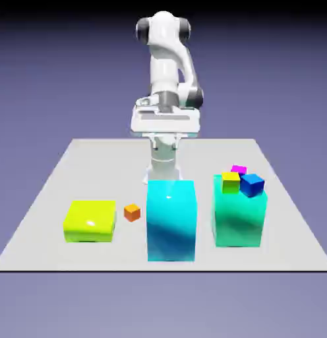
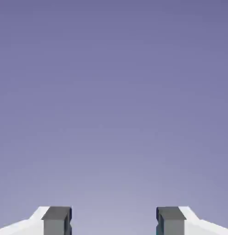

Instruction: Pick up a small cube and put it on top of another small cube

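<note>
From the left, your small orange cube sits low on the surface, between the yellow-green block and the tall cyan block; your gripper, fingers wide apart with nothing between them, hangs above, farther back and to the cube's right in the exterior view

No text, label, brand, number or sign could be read in either view. The exterior view was somewhat soft, so any very small marking might have been too faint to make out there.
</note>
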Action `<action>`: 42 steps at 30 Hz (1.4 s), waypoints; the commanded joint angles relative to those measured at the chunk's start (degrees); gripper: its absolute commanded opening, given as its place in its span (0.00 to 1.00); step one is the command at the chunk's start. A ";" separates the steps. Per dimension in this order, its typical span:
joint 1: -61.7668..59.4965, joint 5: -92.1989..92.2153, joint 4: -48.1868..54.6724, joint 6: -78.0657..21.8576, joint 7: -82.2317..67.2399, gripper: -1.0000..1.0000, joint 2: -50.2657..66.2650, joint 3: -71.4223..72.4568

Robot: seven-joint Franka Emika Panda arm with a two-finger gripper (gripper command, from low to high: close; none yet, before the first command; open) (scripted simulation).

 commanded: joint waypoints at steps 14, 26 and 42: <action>-29.07 5.56 -11.16 -6.99 20.69 0.50 24.50 4.05; -26.54 -11.41 -10.91 7.11 36.65 0.50 42.36 0.89; -27.56 4.80 -14.27 -8.25 25.27 0.00 23.69 6.64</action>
